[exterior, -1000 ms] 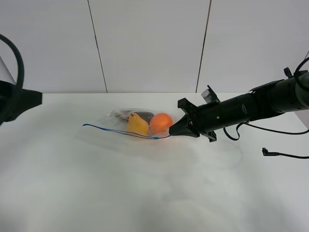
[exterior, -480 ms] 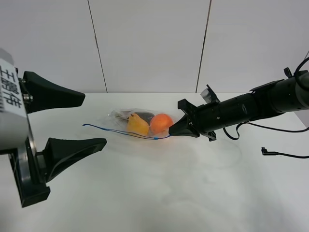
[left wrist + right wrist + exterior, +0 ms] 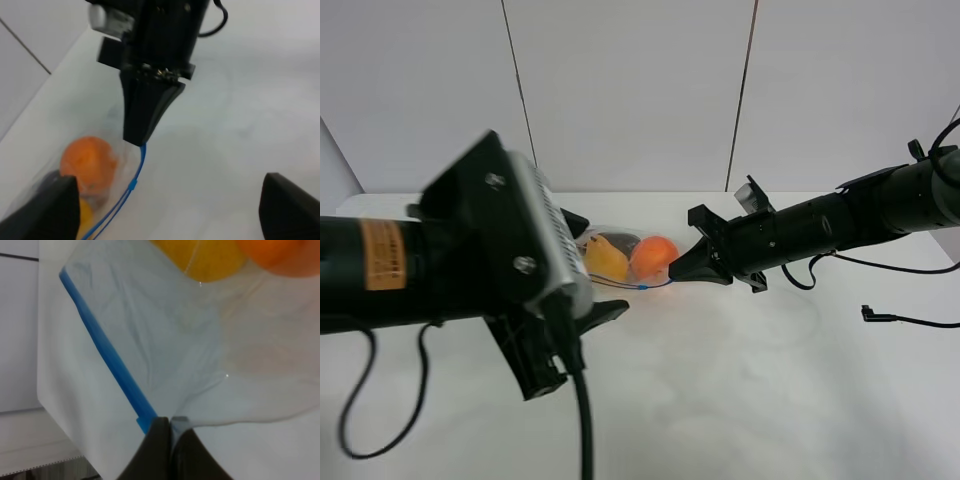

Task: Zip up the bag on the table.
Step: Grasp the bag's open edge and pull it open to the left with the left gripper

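Bag [image 3: 628,258] lies on the bench [image 3: 770,380]: light, limp, slippery film. Right claw [image 3: 170,426] pinches the end of the zipper strip [image 3: 107,354]; left claw [image 3: 167,200] hangs spread. I would take hold at the stiffer blue strip.

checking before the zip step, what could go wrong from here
1. The right gripper pinches only the very end of the blue strip; a sideways pull could slip it free.
2. The left gripper is open wide by the bag; it might close on loose plastic or the orange ball rather than the thin strip.
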Robot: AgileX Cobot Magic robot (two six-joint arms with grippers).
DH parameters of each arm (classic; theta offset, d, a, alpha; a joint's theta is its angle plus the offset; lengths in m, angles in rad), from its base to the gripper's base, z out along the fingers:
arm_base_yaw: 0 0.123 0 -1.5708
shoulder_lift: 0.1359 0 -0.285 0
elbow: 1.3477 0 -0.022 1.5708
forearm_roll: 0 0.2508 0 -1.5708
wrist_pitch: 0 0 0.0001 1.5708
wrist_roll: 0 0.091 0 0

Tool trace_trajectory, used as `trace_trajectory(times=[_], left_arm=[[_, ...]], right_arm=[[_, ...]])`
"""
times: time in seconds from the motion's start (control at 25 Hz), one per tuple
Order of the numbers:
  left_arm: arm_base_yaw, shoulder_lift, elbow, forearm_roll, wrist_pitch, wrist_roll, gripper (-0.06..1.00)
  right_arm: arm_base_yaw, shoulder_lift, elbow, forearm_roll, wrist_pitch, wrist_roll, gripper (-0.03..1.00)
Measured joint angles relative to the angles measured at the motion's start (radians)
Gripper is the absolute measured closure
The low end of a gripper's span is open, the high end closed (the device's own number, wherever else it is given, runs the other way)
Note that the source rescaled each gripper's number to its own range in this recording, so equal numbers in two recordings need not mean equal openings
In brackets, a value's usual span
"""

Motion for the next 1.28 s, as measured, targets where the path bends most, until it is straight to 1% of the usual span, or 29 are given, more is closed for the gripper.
trace_trajectory(times=[0.08,0.16,0.28,0.4,0.52,0.68,0.96,1.12,1.28], left_arm=[[0.000,0.078,0.000,0.000,-0.048,0.033,0.09],[0.000,0.145,0.000,0.000,-0.089,0.055,0.13],[0.016,0.237,0.000,0.004,-0.124,0.100,0.16],[0.078,0.300,0.000,0.006,-0.137,0.114,0.17],[0.139,0.313,0.000,0.006,-0.180,0.117,0.17],[0.189,0.330,0.000,0.009,-0.227,0.117,0.17],[0.192,0.426,0.000,0.025,-0.240,0.118,0.17],[0.192,0.437,-0.001,0.025,-0.266,0.117,0.17],[0.173,0.440,-0.010,0.025,-0.269,0.117,0.17]], right_arm=[[0.000,0.000,0.000,0.000,0.016,0.000,0.97],[0.000,0.000,0.000,0.000,0.028,0.000,0.97],[0.000,0.000,0.000,0.000,0.046,0.000,0.97],[0.000,0.000,0.000,0.000,0.058,0.000,0.97],[0.000,0.000,0.000,0.000,0.064,0.000,0.97],[0.000,0.000,0.000,0.000,0.064,0.000,0.97],[0.000,0.000,0.000,0.000,0.064,0.000,0.97],[0.000,0.000,0.000,0.000,0.063,0.000,0.97],[0.000,0.000,0.000,0.000,0.063,0.000,0.97]])
